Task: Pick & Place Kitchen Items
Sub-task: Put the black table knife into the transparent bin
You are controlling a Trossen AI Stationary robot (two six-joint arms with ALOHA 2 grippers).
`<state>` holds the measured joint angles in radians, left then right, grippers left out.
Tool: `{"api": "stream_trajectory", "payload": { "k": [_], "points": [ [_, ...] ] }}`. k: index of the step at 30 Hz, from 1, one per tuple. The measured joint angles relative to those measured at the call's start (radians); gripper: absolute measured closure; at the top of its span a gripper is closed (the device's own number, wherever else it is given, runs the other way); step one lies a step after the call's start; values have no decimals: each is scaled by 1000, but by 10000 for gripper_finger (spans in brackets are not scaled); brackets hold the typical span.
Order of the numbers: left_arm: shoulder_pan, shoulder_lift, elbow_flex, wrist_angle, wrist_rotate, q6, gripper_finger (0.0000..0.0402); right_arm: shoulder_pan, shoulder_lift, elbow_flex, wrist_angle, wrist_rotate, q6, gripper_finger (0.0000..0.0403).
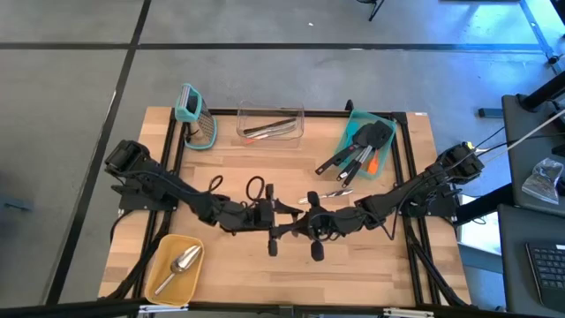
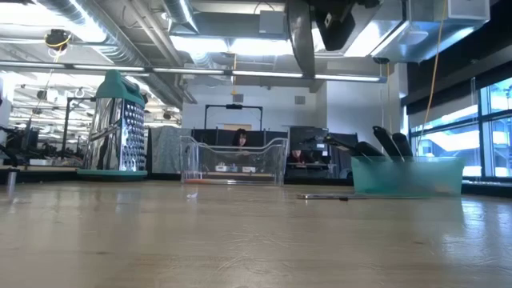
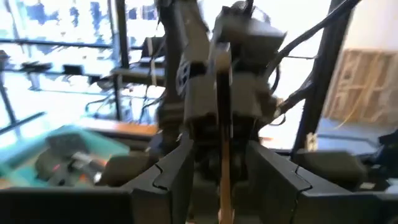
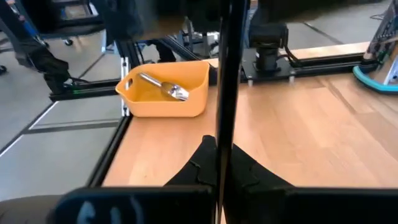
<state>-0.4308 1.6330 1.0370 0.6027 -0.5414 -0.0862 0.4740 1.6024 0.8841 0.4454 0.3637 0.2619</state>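
My two grippers meet above the middle of the table. My right gripper (image 1: pixel 311 221) (image 4: pixel 221 155) is shut on a thin dark utensil (image 4: pixel 225 74), seen edge-on. In the low view its grey blade (image 2: pixel 302 36) hangs high over the table. My left gripper (image 1: pixel 281 216) (image 3: pixel 222 162) faces it, open, one finger on either side of the same utensil (image 3: pixel 222 124) with a gap on each side. More kitchen items fill a teal bin (image 1: pixel 381 124) and a clear box (image 1: pixel 269 112). Thin metal pieces (image 1: pixel 334 193) lie flat on the wood. My right gripper pinches the utensil's thin flat shaft (image 4: pixel 225 127) between its two fingers, on its flat faces. The fingers come about level from the table's right and lie across it. The utensil is lifted clear of the table; which end is held I cannot tell.
A yellow bin (image 1: pixel 157 250) with a silver scoop (image 1: pixel 183 261) stands at the near left. A teal-topped metal grater (image 1: pixel 196 119) stands at the far left. Black frame rails (image 1: pixel 172 150) run along the table's sides. Bare wood lies near the front edge.
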Motion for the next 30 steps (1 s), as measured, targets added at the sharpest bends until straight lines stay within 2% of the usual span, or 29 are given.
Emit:
{"api": "stream_trajectory", "payload": {
  "k": [3,8,11,20,26,30],
  "points": [
    [-7,-2,0,-51,-34,-15,261,0,0,7,-45,3,2,403],
    [2,-49,0,-165,-35,-89,261,-2,0,64,-220,19,19,403],
    [17,-65,0,-230,21,-148,261,0,0,88,-289,53,18,403],
    [64,-147,0,-471,156,-260,261,-3,0,180,-603,51,101,403],
    [68,-214,6,-637,192,-259,261,-15,0,208,-737,-39,172,403],
    [66,-226,65,-787,203,-218,261,-40,0,208,-798,-106,246,403]
  ]
}}
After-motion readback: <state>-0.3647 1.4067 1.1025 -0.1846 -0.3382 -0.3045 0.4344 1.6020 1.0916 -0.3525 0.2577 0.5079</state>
